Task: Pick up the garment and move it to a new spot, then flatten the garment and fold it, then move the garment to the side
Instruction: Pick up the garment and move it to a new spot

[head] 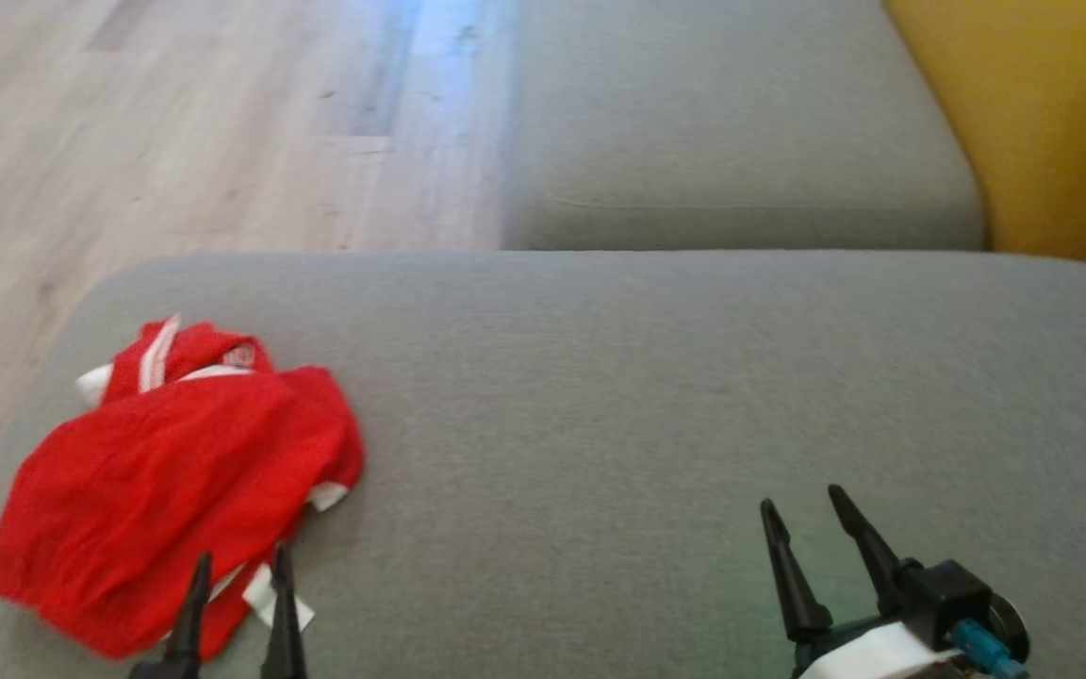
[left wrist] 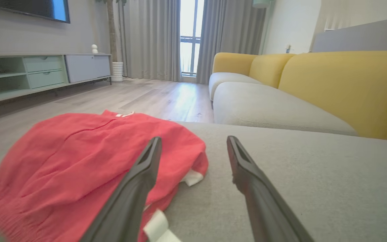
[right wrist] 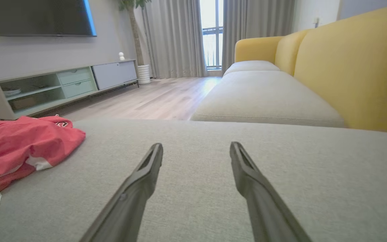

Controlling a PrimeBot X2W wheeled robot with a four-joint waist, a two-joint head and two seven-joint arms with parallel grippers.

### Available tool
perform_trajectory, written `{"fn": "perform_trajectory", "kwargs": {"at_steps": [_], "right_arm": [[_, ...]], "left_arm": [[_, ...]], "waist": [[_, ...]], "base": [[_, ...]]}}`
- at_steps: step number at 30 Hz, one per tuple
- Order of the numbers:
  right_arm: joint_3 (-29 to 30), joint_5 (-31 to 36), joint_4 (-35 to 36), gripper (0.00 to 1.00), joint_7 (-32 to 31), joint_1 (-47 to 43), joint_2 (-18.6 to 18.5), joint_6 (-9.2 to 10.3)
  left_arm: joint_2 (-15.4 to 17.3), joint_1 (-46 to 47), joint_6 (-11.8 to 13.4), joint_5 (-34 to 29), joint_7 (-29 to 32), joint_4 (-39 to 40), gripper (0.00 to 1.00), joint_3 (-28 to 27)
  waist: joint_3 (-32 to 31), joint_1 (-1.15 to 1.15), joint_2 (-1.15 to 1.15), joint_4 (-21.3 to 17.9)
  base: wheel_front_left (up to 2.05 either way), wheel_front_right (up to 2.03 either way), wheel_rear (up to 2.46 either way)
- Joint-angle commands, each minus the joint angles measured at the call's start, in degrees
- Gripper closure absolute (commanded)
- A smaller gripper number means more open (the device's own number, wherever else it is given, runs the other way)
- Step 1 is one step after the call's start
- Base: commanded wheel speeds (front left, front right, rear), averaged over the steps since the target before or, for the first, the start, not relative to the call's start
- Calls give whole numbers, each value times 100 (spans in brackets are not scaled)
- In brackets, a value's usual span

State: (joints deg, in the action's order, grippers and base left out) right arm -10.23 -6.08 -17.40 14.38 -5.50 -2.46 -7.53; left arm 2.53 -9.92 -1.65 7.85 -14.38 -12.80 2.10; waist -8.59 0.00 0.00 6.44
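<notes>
The garment is a crumpled red piece with white trim, lying at the left end of the grey sofa cushion. In the left wrist view the garment spreads from the lower left to the middle. My left gripper is open at the garment's near edge, one finger over the red cloth, nothing between the fingers. My right gripper is open above bare cushion at the lower right, well apart from the garment. Both wrist views show wide gaps between the fingers, at the left gripper and the right gripper.
A second grey seat cushion lies beyond, with the yellow backrest on the right. Wooden floor lies past the cushion's left and far edges. A low TV cabinet stands across the room.
</notes>
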Motion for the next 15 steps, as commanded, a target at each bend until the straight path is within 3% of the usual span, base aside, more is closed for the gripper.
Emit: {"fn": "perform_trajectory", "kwargs": {"at_steps": [1, 10, 15], "right_arm": [[-163, -57, 157, 0, 62, 195, -42, 4], [-282, -224, 159, 0, 62, 177, -42, 4], [-341, -217, 138, 0, 62, 229, -42, 4]], "left_arm": [[35, 152, -29, -64, -62, 147, 0, -261], [76, 30, -119, -190, -62, 223, 0, -696], [75, -8, -104, -203, -62, 380, 0, -947]], "waist": [[-79, 0, 0, 362], [-120, 0, 0, 1237], [28, 0, 0, 1529]], "base": [[0, 0, 0], [0, 0, 0], [0, 0, 0]]}}
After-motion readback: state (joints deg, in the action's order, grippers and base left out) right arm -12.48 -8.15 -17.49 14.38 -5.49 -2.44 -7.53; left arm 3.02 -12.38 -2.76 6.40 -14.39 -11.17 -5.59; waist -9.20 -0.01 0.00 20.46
